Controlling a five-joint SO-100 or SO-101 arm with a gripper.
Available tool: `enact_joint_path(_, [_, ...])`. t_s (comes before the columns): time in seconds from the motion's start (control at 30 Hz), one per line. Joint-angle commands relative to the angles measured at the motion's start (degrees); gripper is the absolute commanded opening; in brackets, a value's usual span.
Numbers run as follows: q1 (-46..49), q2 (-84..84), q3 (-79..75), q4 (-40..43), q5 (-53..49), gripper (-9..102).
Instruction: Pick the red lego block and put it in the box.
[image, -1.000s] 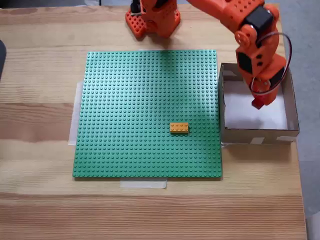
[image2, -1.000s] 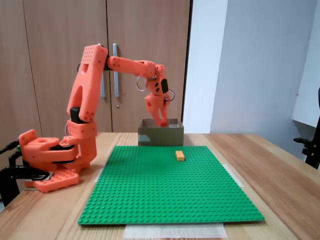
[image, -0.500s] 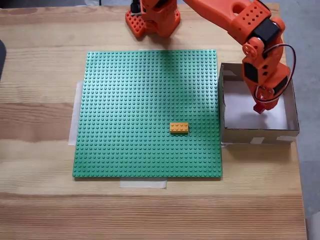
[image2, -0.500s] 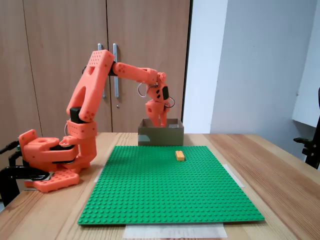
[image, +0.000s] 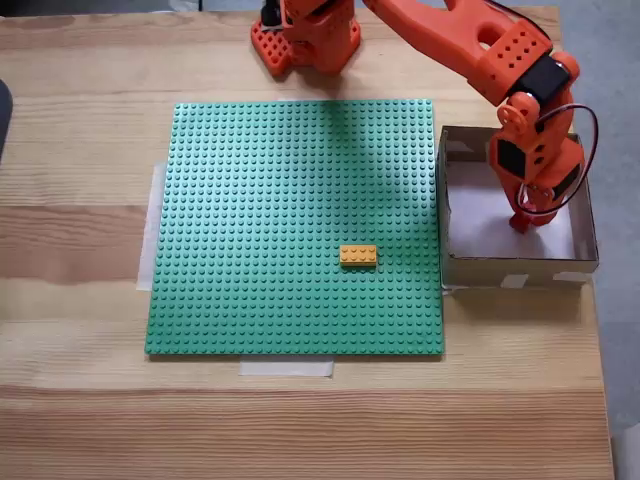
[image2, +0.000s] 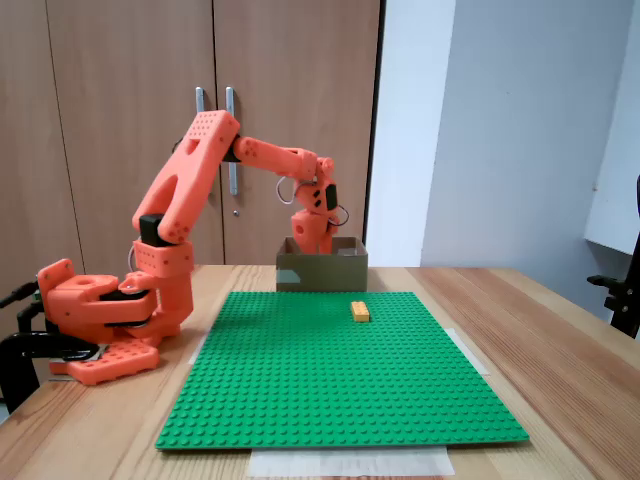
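Note:
In the fixed view from above, my orange gripper reaches down inside the brown cardboard box, near its right wall, low over the white bottom. A small piece of the dark red lego block shows at the fingertips, and the gripper is shut on it. In the fixed view from the side, the wrist dips behind the box wall, which hides the fingertips and the block.
A large green studded baseplate lies left of the box, with an orange-yellow brick on it near the box. The arm's base stands at the table's far edge. Bare wooden table surrounds the plate.
The gripper has gone down into the box with the red block, moving slightly toward the right wall. The yellow brick has not moved.

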Motion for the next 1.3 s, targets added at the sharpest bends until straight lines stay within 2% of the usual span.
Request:
enact_joint_path(0.0, [0.18,0.44,-2.37,0.35,-0.26,-1])
enact_joint_path(0.57, [0.53,0.18,-1.67,1.58,-0.7,-1])
enact_joint_path(0.83, [0.26,1.58,-0.62,1.23,-0.44,15])
enact_joint_path(1.1, [0.26,7.21,4.75,-2.55,-0.09,16])
enact_joint_path(1.27, [0.44,15.12,6.68,-4.22,-0.18,13])
